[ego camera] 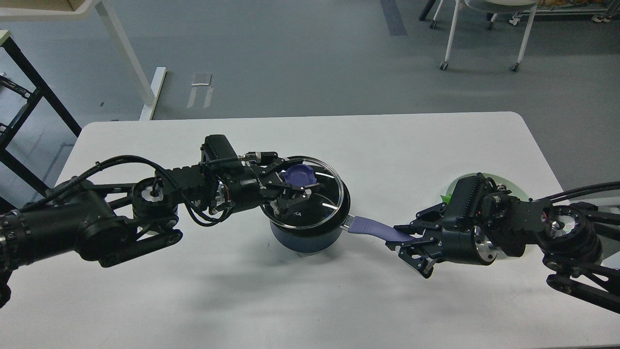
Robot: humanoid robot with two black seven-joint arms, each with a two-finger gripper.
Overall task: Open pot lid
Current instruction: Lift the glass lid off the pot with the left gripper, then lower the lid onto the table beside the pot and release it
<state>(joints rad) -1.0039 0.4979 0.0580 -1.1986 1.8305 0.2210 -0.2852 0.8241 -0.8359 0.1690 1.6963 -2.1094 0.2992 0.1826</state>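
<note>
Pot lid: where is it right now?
Head view, centre of the table: the pot lid sits over the pot, the left gripper at its knob.

White table (300,300) w/ rounded corners fills the lower frame, soft shadows on it. Behind it, grey floor (300,58) – darker strip (393,17) at top centre. Upper left: white desk leg (127,51), black frame (29,82). Upper right: white chair (489,34) on castors. Light even – no windows in view.
</note>
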